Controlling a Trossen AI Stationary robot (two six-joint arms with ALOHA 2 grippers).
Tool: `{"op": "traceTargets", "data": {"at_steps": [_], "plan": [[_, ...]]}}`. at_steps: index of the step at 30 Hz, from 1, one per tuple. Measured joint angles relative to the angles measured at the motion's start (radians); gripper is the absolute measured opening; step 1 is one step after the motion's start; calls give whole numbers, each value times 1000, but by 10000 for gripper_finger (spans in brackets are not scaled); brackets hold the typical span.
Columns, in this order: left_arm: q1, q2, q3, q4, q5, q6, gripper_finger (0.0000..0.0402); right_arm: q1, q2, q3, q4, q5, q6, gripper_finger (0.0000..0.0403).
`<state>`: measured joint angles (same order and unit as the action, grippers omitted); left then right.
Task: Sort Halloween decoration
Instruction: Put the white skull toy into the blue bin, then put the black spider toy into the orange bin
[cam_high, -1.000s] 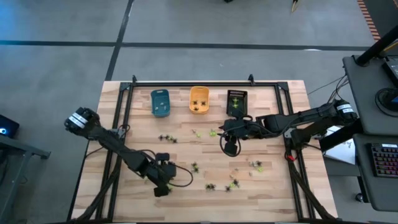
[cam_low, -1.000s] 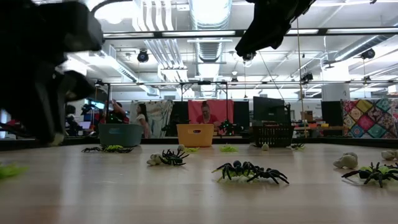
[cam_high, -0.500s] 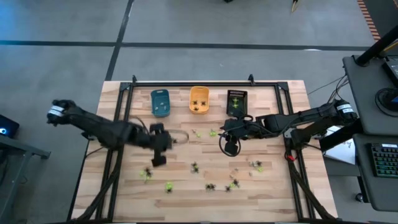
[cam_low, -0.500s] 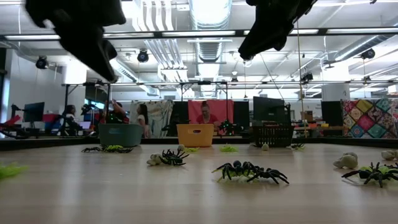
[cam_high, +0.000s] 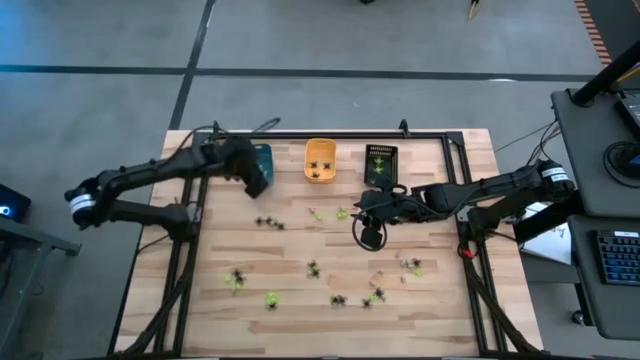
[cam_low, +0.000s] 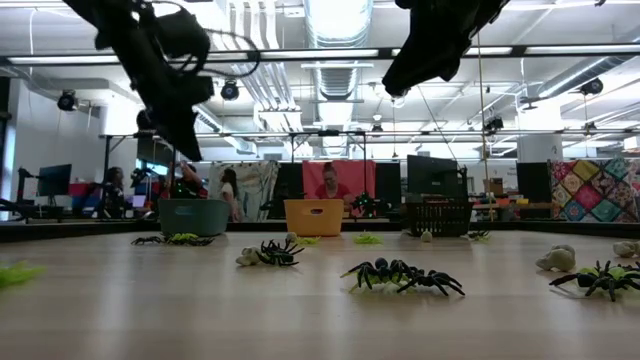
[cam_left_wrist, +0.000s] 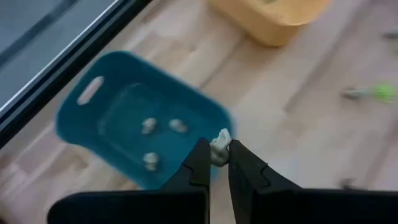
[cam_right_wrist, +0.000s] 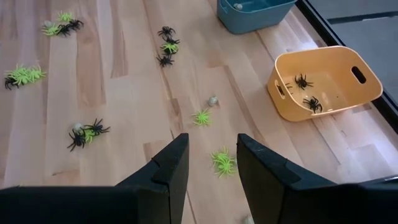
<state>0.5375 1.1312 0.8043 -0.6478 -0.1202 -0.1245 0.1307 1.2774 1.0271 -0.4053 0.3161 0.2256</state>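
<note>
My left gripper (cam_high: 256, 180) hangs above the near end of the blue tray (cam_left_wrist: 124, 124), shut on a tiny pale whitish figure (cam_left_wrist: 221, 138). Three more pale figures (cam_left_wrist: 163, 126) lie inside that tray. My right gripper (cam_right_wrist: 211, 158) waits open above the table's middle (cam_high: 360, 206), holding nothing. Black, yellow-green and pale figures (cam_high: 313, 268) lie scattered on the wooden table. The orange tray (cam_high: 320, 160) holds black figures and the black tray (cam_high: 381, 165) holds green ones. My left gripper pinches the pale figure (cam_left_wrist: 220, 149) between its two fingertips, only at their free ends. The fingers slant downward toward the table's far edge. The figure is lifted clear, above the blue tray's near rim.
A black frame rail (cam_high: 310, 133) runs along the table's far edge behind the three trays. Loose figure clusters lie near the middle (cam_high: 265, 222) and toward the near edge (cam_high: 375, 295). A cable loop (cam_high: 370, 238) hangs below the right arm. People sit in the room beyond (cam_low: 328, 185).
My left gripper has swung from the table's near left part toward the far edge and risen, turning as it went. It now hangs over the blue tray. It has stayed shut.
</note>
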Motion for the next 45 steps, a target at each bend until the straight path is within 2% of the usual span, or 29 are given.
{"op": "traceTargets", "data": {"at_steps": [6, 12, 16, 22, 24, 27, 32, 38, 45], "plan": [[88, 78, -1, 38, 33, 81, 9, 0, 0, 0, 4, 2, -14, 123], [96, 134, -1, 56, -27, 91, 53, 0, 0, 0, 42, 2, -18, 123], [96, 158, -1, 59, -28, 90, 82, 0, 0, 0, 58, 2, -11, 123], [94, 164, -1, 57, -25, 90, 99, 0, 0, 0, 81, 1, 20, 123], [94, 157, -1, 56, 5, 79, 100, 0, 0, 0, 88, 1, 45, 123], [86, 137, -1, 59, 106, 57, 100, 0, 0, 0, 100, 0, 73, 123], [28, 83, -1, 65, 215, 45, 92, 2, 2, -8, 152, 0, 70, 123], [-105, 22, -1, 71, 217, 48, 79, 0, 76, -26, 313, -1, -38, 123], [-280, -3, -9, 82, 219, 161, 78, -50, 246, -19, 522, -2, -227, 123]]}}
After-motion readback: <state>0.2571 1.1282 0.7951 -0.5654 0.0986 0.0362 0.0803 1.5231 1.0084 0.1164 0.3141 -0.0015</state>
